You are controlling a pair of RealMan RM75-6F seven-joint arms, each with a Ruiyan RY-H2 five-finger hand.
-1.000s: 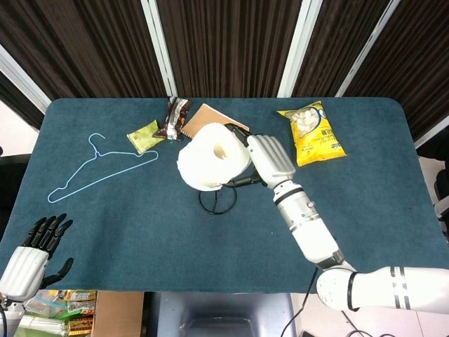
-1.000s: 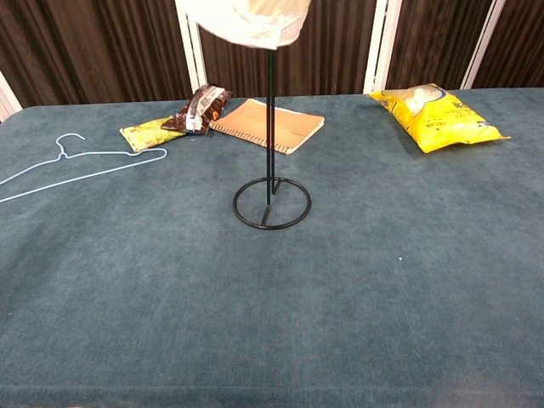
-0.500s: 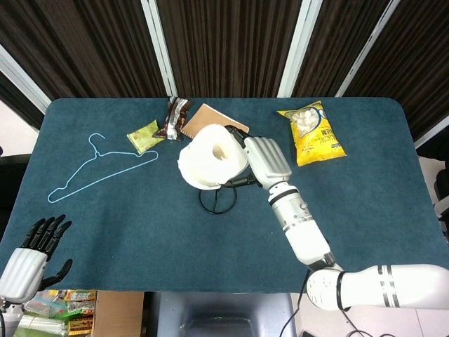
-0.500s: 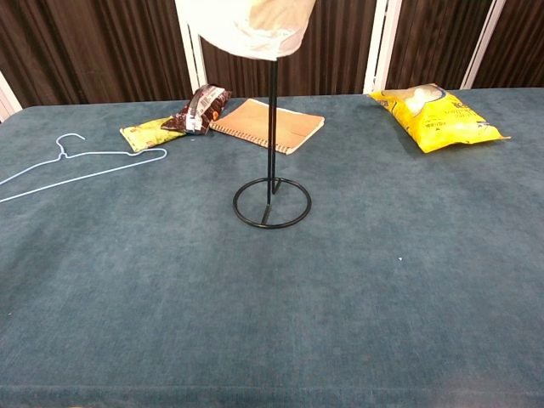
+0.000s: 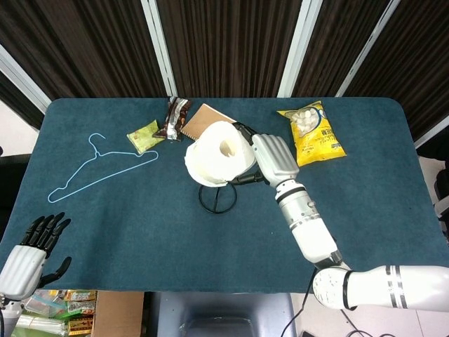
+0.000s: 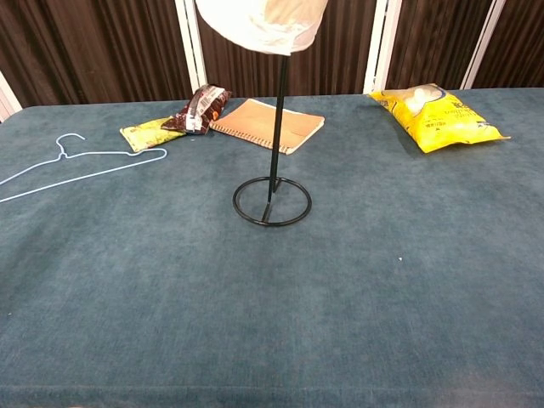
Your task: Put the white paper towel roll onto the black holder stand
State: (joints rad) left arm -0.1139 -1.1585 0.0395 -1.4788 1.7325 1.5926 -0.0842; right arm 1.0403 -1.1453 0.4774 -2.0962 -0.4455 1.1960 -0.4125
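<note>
My right hand [image 5: 274,159] grips the white paper towel roll [image 5: 219,154] from its right side, high above the table. In the chest view only the roll's lower end [image 6: 262,24] shows at the top edge, with the holder's rod running up into it. The black holder stand [image 6: 272,201] has a ring base on the blue cloth and a thin upright rod that leans slightly right. In the head view the ring base [image 5: 217,199] shows just below the roll. My left hand [image 5: 29,255] hangs off the table's near left corner, fingers apart and holding nothing.
A brown notebook [image 6: 268,124], a dark snack packet [image 6: 198,109] and a green packet [image 6: 152,133] lie behind the stand. A light-blue hanger [image 6: 75,167] is at the left, a yellow snack bag [image 6: 436,106] at the back right.
The roll and my right hand have shifted a little to the right, and the stand's rod now leans right with them. The left hand has stayed put.
</note>
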